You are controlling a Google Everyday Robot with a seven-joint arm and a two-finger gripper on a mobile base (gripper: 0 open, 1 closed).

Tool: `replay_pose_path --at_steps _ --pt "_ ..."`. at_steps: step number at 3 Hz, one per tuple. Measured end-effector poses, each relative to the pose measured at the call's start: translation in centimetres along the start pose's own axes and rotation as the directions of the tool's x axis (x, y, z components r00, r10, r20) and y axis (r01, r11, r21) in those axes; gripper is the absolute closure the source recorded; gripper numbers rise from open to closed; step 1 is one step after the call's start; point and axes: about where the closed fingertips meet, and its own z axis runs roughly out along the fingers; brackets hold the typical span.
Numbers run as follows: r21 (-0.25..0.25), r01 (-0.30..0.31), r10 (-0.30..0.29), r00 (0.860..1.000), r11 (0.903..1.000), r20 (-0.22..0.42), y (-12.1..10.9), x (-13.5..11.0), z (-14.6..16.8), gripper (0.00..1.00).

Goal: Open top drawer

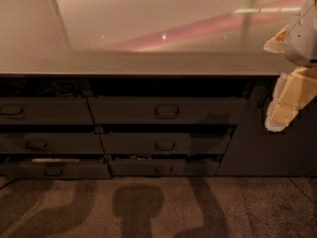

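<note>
The top drawer is the widest dark grey front in the middle column, right under the countertop. Its small rectangular loop handle sits at the middle of the front. A dark gap shows between the front and the countertop edge. My gripper, with cream-coloured parts under a white wrist, hangs at the right edge of the view. It is level with the top drawer, well to the right of the handle, and touches nothing that I can see.
A glossy countertop runs across the view. Two narrower drawers lie under the top one, and a left column of drawers stands beside them. A plain dark panel is at the right. Speckled floor lies in front.
</note>
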Motion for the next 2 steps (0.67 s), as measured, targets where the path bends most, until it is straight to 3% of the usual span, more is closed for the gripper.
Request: replay_pose_path --at_steps 1,2 --pt "0.000 0.000 0.000 1.000 1.0000 0.000 0.0 0.0 0.0 0.00" --pt "-0.008 0.024 -0.023 0.998 0.9997 0.064 1.5 -0.5 0.1 0.00"
